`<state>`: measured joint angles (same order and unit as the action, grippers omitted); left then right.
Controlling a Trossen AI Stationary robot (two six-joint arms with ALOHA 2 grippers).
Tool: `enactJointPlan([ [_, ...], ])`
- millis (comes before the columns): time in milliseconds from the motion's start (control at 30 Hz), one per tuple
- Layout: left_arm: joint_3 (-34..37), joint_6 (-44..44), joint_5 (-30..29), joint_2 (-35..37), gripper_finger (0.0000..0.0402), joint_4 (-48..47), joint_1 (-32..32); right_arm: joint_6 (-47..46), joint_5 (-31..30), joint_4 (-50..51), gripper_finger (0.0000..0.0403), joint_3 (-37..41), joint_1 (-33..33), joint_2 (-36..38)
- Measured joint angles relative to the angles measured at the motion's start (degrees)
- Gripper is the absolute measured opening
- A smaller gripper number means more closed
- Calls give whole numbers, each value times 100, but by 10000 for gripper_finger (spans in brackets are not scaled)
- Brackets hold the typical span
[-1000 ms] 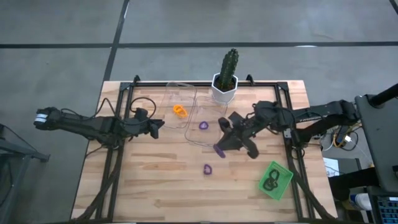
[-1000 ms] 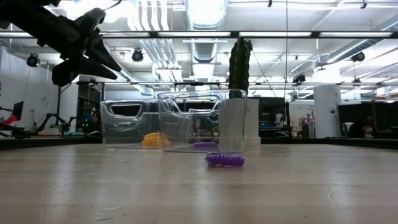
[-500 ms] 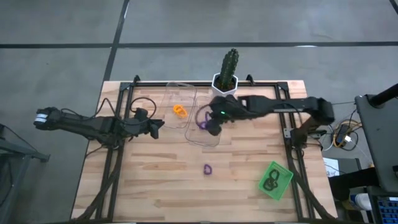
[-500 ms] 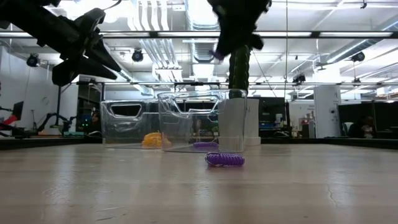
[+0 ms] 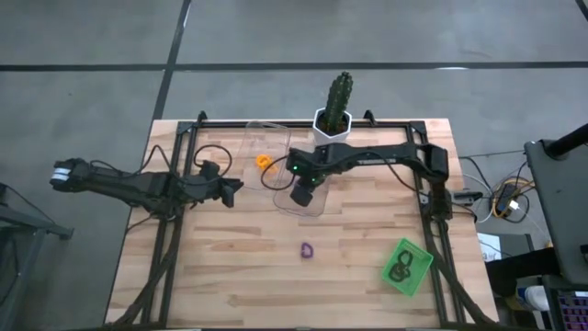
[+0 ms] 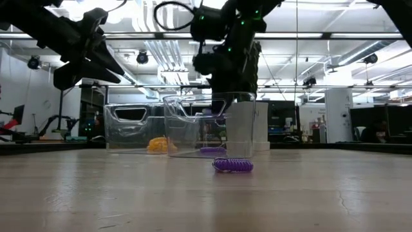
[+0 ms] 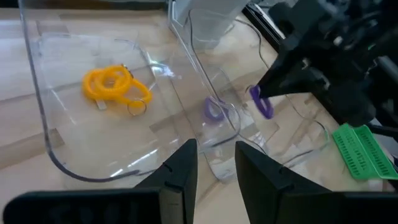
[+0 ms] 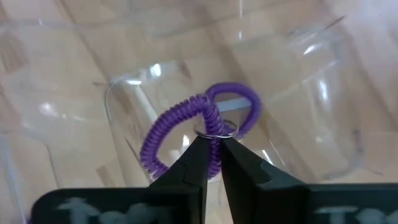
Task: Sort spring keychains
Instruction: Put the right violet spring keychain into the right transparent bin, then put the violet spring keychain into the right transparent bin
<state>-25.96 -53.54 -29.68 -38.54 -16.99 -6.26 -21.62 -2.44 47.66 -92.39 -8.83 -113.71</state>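
My right gripper (image 5: 300, 193) hangs over the right-hand clear bin (image 5: 283, 188), shut on a purple spring keychain (image 8: 180, 124), which the left wrist view also shows (image 7: 262, 102). Another purple keychain (image 7: 213, 110) lies on that bin's floor. An orange keychain (image 5: 265, 163) lies in the left clear bin (image 5: 250, 138). A third purple keychain (image 5: 307, 249) lies flat on the bare table, seen in the low view too (image 6: 233, 165). Black keychains (image 5: 399, 268) sit in the green tray (image 5: 418, 257). My left gripper (image 5: 236, 187) waits open, left of the bins. My right gripper pinches the purple keychain at its small metal ring (image 8: 214, 130), between the ends of its two shut fingers. The fingers come from above, pointing down. The keychain is lifted clear, and its coil loops out past the fingertips above the bin's floor.
A white pot with a tall cactus (image 5: 333, 129) stands just beyond the bins at the far edge. A black frame (image 5: 423, 138) runs around the table. Bare wood lies along the near side, around the loose purple keychain.
My right gripper has carried the purple keychain from the table's middle up and toward the far left, then come down over the right-hand clear bin. It has stayed shut on the keychain throughout. My left arm has kept still.
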Motion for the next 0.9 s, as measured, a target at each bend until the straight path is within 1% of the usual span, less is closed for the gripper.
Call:
enactJointPlan([
  [133,0,0,21,-2,101,-43,0,121,156,5,58,-1,10,-187],
  [333,2,-4,21,-2,101,-46,0,222,100,-11,111,8,31,-86],
  [433,2,-11,19,-2,101,-46,0,236,103,14,131,8,31,93],
  [567,2,-13,19,-2,101,-46,0,229,97,51,144,4,180,546],
  [700,2,-15,16,-2,101,-58,0,233,124,174,144,4,669,1128],
  [833,4,-4,12,0,101,-77,0,235,268,182,136,22,1388,1686],
  [900,7,29,9,-2,101,-100,0,166,291,175,133,49,1789,1834],
])
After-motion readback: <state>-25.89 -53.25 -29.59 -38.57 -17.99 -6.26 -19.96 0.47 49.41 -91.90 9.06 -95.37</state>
